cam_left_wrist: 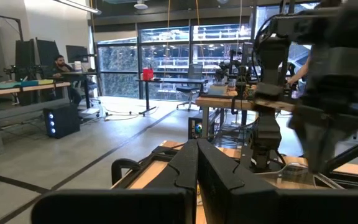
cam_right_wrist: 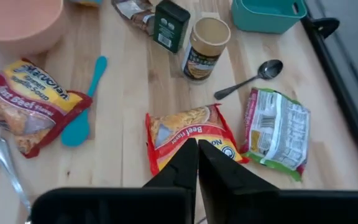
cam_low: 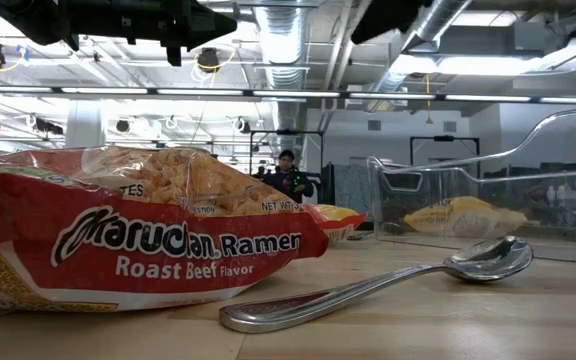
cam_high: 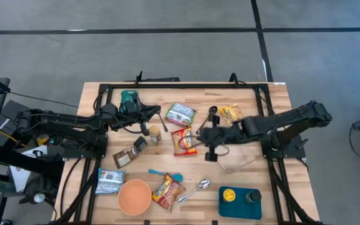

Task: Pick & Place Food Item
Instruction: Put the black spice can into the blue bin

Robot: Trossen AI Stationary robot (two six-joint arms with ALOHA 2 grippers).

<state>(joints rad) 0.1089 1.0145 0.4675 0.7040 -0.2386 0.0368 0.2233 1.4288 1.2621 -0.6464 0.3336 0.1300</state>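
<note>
Right gripper (cam_high: 199,139) hung over the middle of the table, fingers closed together in empty air, well above a ramen packet (cam_right_wrist: 190,138). From the wrist view the fingertips only overlapped the packet's edge; they had pinched nothing. The packet lay flat on the table (cam_high: 274,112), between a green packet (cam_right_wrist: 277,134) and a blue spoon (cam_right_wrist: 82,106). Judging from this, no pick was under way: nothing was lifted and placing remained. Left gripper (cam_left_wrist: 196,163) waited shut, empty, above the table, left of its middle.
</note>
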